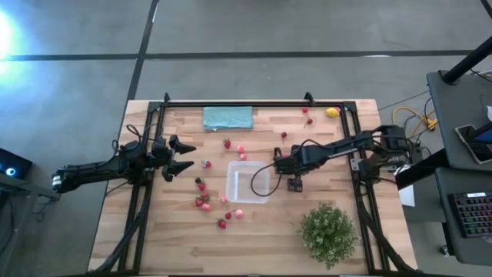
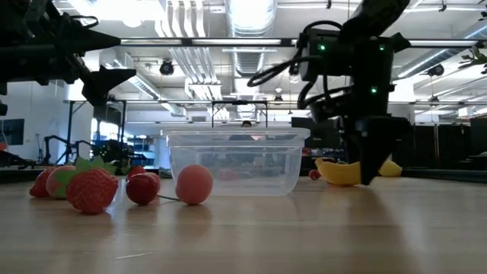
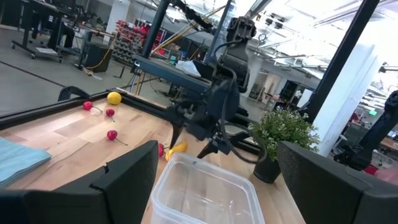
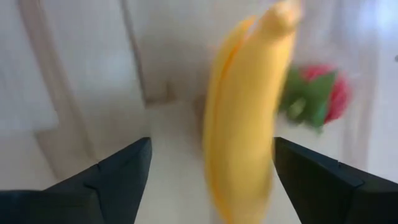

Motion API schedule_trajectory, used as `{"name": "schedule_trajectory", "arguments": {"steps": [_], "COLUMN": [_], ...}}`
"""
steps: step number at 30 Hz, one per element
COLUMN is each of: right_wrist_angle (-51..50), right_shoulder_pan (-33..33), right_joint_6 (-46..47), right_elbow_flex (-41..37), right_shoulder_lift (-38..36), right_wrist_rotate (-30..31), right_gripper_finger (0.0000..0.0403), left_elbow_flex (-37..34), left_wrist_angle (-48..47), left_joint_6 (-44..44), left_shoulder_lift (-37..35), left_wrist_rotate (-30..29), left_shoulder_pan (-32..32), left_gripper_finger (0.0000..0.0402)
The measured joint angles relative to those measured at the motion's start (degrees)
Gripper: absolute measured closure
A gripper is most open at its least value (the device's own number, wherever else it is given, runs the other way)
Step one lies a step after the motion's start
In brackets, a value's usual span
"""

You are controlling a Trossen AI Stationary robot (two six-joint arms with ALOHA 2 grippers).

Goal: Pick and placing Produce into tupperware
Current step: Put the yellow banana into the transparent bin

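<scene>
High view, wooden table (image 1: 154, 238), grey floor (image 1: 69, 85)

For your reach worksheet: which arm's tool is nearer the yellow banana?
Right. The right tool hangs open directly over the yellow banana; the left tool waits open across the clear square plastic container.

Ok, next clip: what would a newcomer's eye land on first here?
Probably the right end effector, open and pointing down just right of the clear tupperware at mid-table, with a yellow banana filling its wrist view between the fingers. Next, the red and pink strawberries scattered left of the tupperware, and the bushy green plant at the near right corner.
</scene>
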Motion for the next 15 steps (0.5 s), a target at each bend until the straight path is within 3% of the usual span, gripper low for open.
{"name": "schedule_trajectory", "arguments": {"steps": [15], "right_wrist_angle": [1.88], "right_shoulder_pan": [-5.28], "right_joint_6": [1.28], "right_elbow_flex": [0.63], "right_shoulder_lift": [-0.28], "right_wrist_rotate": [-2.89], "right_gripper_finger": [0.0132], "left_elbow_flex": [0.00], "left_wrist_angle": [0.01], "left_joint_6": [0.01], "left_shoulder_lift": [0.07], "left_wrist_rotate": [0.00], "left_shoulder_pan": [0.01], "left_gripper_finger": [0.0088]}}
